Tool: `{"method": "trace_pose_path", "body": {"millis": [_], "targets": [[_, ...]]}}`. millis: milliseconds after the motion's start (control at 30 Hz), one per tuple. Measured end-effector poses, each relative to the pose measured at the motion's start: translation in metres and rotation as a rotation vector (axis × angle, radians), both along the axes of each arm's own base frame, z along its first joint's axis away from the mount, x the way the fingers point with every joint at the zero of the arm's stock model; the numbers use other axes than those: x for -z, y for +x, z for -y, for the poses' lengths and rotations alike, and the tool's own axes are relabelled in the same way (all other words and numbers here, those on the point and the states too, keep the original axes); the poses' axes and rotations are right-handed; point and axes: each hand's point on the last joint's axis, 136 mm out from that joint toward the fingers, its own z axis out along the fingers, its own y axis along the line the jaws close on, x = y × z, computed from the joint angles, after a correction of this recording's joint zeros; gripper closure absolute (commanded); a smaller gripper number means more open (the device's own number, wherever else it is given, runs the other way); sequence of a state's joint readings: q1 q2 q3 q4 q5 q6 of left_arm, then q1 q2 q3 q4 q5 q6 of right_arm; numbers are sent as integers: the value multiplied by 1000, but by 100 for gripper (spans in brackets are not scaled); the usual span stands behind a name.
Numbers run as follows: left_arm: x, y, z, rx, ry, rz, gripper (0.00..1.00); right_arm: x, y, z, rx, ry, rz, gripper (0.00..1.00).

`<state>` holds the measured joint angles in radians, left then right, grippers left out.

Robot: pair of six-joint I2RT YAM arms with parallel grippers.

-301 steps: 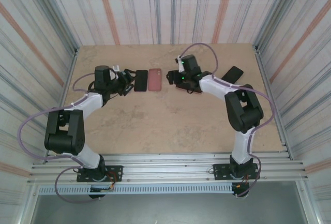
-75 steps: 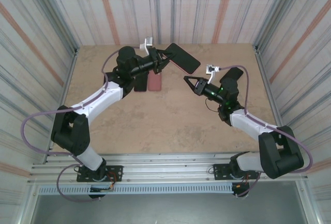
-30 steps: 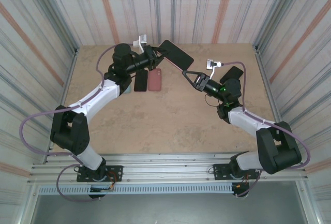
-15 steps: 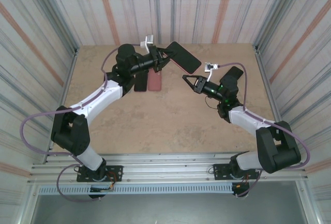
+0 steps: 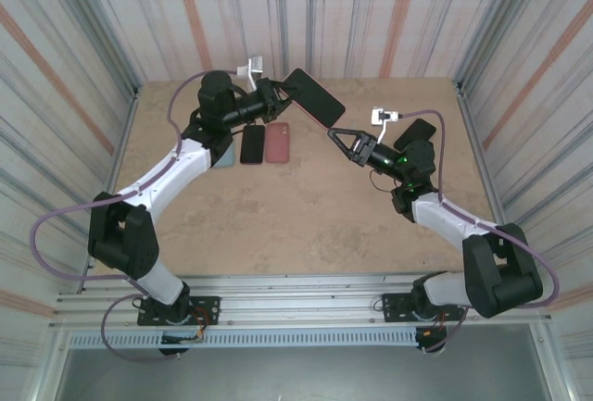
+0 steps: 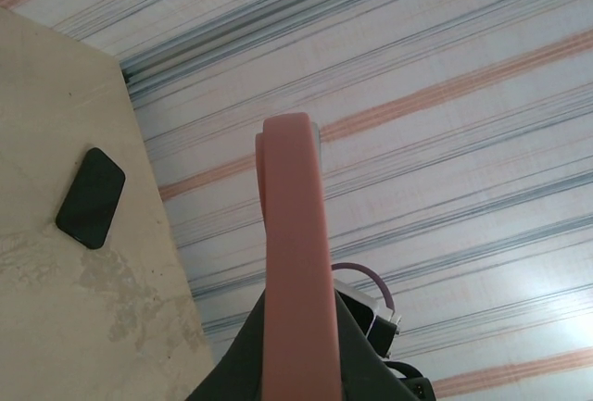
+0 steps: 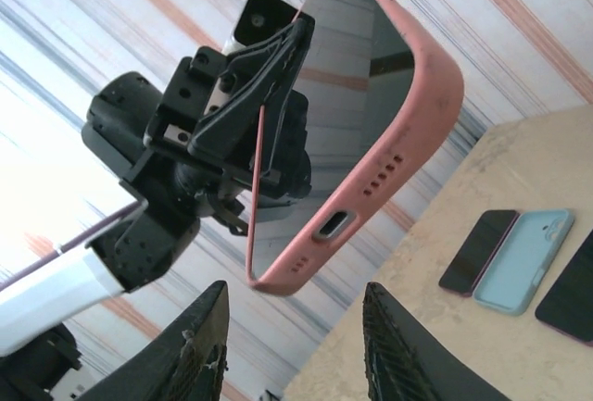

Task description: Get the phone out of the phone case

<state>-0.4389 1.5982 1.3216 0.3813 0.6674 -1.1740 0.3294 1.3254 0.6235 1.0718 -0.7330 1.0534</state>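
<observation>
The phone in its pink phone case (image 5: 312,96) is held up in the air above the back of the table, dark screen facing up. My left gripper (image 5: 276,94) is shut on one end of the cased phone (image 6: 295,234); dark fingers (image 6: 243,355) flank it. My right gripper (image 5: 336,136) is open at the free lower corner. In the right wrist view the case's port end (image 7: 371,188) hangs just above the gap of my right gripper (image 7: 296,350), touching neither finger. The left gripper (image 7: 255,63) clamps the far end.
On the table lie a black phone (image 5: 252,144), a reddish phone (image 5: 277,143) and a light blue case (image 5: 223,154) under the left arm. Another black phone (image 5: 419,131) rests near the right wall. Striped walls enclose the table (image 5: 278,225).
My right gripper's jaws have narrowed and it has risen back to the case's corner. The left arm has swung the cased phone slightly left.
</observation>
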Motion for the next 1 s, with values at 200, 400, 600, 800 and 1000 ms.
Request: {"method": "trace_pose_path", "body": {"millis": [200,400,600,800,1000], "targets": [[1,1,-1,-7,5,5,100,4,6,-3,-24,53,-53,72],[1,2,-1,-13,5,6,100,-1,8,-4,-41,85,-61,74],[-1,2,-1,-13,1,12,100,-5,8,-6,-49,92,-52,82],[-6,2,-2,-14,-18,20,100,-7,7,-8,-69,94,-54,90],[-8,4,-2,-22,-43,-14,100,-6,10,-8,-51,56,-16,93]]}}
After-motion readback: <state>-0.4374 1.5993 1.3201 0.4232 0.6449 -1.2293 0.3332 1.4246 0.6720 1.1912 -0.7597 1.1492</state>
